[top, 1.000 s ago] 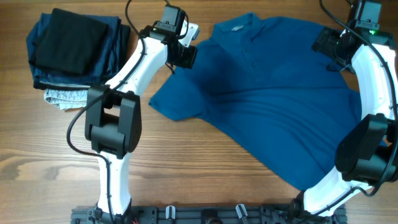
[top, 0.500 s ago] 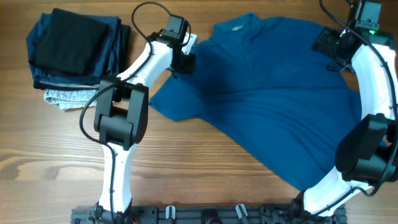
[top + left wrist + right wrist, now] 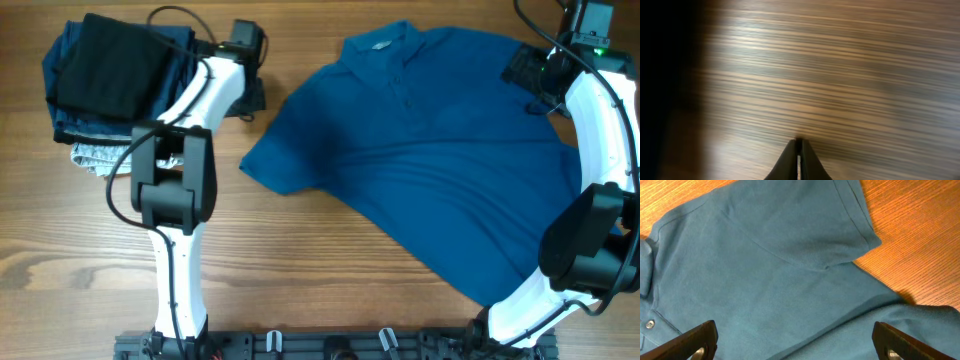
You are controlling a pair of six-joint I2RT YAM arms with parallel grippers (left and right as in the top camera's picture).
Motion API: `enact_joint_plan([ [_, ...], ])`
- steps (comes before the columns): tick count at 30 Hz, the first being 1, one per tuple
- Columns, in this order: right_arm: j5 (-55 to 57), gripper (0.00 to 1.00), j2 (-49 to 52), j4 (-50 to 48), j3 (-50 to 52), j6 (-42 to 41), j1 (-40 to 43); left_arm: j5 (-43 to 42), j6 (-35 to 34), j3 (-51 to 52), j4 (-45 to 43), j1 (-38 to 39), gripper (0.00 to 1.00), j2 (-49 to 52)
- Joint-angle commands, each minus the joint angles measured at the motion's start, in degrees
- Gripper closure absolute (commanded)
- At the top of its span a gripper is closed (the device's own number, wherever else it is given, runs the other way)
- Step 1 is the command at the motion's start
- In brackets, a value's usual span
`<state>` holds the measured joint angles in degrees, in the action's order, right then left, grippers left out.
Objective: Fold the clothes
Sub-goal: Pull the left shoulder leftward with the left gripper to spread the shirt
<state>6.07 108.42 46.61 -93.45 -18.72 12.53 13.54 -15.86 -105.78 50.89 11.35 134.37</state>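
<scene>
The blue short-sleeved shirt [image 3: 440, 150] lies spread flat on the wooden table, collar toward the far edge and hem toward the near right. My left gripper [image 3: 252, 100] is shut and empty, over bare wood just left of the shirt's left sleeve; the left wrist view shows only blurred wood past its closed fingertips [image 3: 799, 150]. My right gripper [image 3: 528, 72] hangs open above the shirt's right shoulder. In the right wrist view the shirt [image 3: 765, 270] fills the frame, with its sleeve at the top right, and the right gripper [image 3: 795, 345] is spread wide above the fabric.
A stack of folded clothes sits at the far left: a black garment [image 3: 110, 65] on top of dark blue ones [image 3: 185, 70], with a light grey speckled one [image 3: 100, 155] underneath. The arm bases stand along the near edge.
My left gripper has swung left off the shirt's left shoulder, over bare wood beside the folded stack. The shirt and my right arm have not moved.
</scene>
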Motion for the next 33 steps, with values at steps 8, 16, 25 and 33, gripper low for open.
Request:
enact_joint_plan([
  [8, 0.6, 0.00, -0.6, -0.1, 0.2, 0.7, 0.1, -15.7, 7.3, 0.2, -2.2, -1.0, 0.44, -5.8],
  [16, 0.6, 0.01, -0.6, -0.1, 0.2, 0.7, 0.1, -25.7, 17.1, 0.5, -5.3, 3.0, 0.33, -3.2],
  [25, 0.6, 0.00, -0.6, -0.1, 0.2, 0.7, 0.1, -18.8, 16.9, 0.6, -9.6, 6.5, 0.33, 1.1],
  [33, 0.6, 0.00, -0.6, -0.1, 0.2, 0.7, 0.1, -16.0, 16.9, 0.7, -9.2, 6.5, 0.69, 1.6],
])
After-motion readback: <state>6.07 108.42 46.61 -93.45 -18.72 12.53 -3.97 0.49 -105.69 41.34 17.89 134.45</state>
